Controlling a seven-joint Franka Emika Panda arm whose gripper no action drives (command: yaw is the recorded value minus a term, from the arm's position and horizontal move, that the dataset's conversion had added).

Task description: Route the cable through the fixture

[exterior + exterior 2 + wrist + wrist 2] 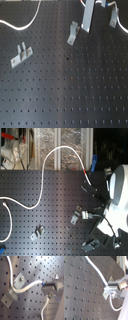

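Observation:
The white cable (46,165) runs over the black perforated board and has a short red band (88,176) by my gripper (90,184). In the first wrist view my gripper (43,285) is shut on the cable (27,287) partway along it. From there the cable passes beside a metal fixture bracket (13,291). The second wrist view shows the cable (96,271) running into my gripper (108,289). In the first exterior view my gripper (87,19) hangs next to a bracket (74,34).
A second bracket (21,54) stands at the first exterior view's left. More brackets (75,217) (37,233) (90,245) sit on the board in the second exterior view. The white arm (119,193) fills the second exterior view's right. Clutter lies behind the board (15,148).

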